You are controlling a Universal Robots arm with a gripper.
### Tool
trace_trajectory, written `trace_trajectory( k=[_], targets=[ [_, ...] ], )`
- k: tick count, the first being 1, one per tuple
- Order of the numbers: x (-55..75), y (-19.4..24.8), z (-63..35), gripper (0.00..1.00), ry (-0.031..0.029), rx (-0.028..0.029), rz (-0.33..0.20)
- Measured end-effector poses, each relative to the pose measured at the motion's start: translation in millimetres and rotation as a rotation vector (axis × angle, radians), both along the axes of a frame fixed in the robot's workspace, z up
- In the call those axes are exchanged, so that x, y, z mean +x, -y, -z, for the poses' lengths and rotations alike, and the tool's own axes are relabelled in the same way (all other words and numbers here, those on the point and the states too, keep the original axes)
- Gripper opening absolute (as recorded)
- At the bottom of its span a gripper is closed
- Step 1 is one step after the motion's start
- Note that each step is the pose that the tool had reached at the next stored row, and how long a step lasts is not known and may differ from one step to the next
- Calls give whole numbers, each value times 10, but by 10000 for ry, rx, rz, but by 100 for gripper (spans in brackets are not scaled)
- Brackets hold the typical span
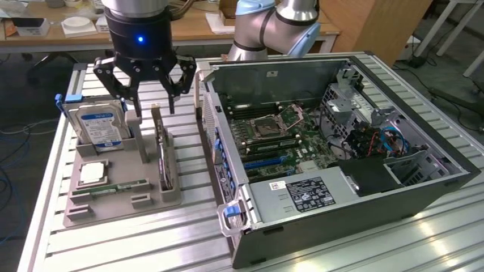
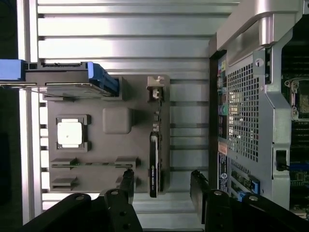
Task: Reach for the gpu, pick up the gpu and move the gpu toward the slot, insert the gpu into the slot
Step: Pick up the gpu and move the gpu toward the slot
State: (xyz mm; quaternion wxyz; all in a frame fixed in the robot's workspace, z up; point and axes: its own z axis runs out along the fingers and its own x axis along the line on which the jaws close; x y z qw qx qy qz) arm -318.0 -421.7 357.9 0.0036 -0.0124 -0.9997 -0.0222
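Note:
The gpu (image 1: 161,154) is a thin dark card standing on edge in a groove of the grey holder tray (image 1: 113,198); the wrist view shows the gpu (image 2: 153,166) edge-on. My gripper (image 1: 151,105) hangs open just above the card's far end, touching nothing. In the wrist view my gripper (image 2: 162,186) has its two black fingers (image 2: 128,183) on either side of the card's line, with nothing between them. Blue card slots (image 1: 266,163) lie on the motherboard inside the open computer case (image 1: 340,192), to the exterior view's right of the tray.
A silver hard drive (image 1: 98,126) with a blue-white label stands upright in the tray next to the gpu. A square processor (image 1: 92,171) and a green memory stick (image 1: 113,187) lie in the tray. The case wall (image 1: 215,141) rises close beside the tray.

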Motion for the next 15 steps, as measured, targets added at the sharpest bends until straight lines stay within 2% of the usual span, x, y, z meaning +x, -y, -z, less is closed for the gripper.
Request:
trace_trajectory(
  k=[12, 13, 15],
  targets=[
    [-1, 8, 218, 59, -45, 1, -3],
    [-3, 9, 289, 59, -44, 1, -1],
    [-3, 9, 326, 59, -45, 0, -1]
  ],
)
